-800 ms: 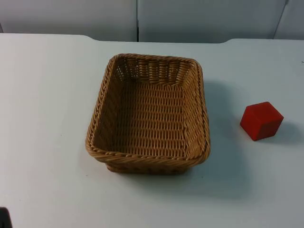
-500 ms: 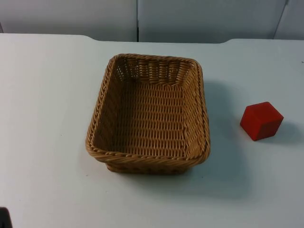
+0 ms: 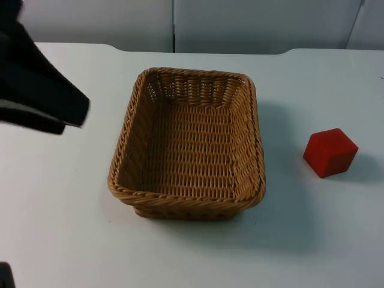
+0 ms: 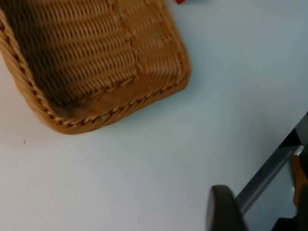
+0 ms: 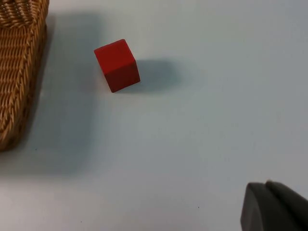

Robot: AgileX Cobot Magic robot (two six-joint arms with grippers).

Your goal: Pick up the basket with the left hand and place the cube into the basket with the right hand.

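At the far left we note the left arm point(image 3: 39, 90), a dark blurred mass over the white table point(image 3: 54, 228), near the basket's left side but well apart from its rim. We cannot tell whether the left gripper point(image 4: 224, 209) is apart or together; one dark fingertip stands over bare table just off a basket corner. We judge it is coming in to take the near rim, the first step of the task.

Centre: the wicker basket point(image 3: 189, 144) sits flat on the table, empty, its mouth up. It lies between the two task sides, so the left arm can lift it while the right feeds it.

Right: the red cube point(image 3: 330, 152) rests on the table, apart from the basket's right wall, turned corner-on. The right gripper point(image 5: 274, 207) waits above the table, well off from the cube point(image 5: 117, 65); its state we cannot tell either. Nothing is gripped yet.
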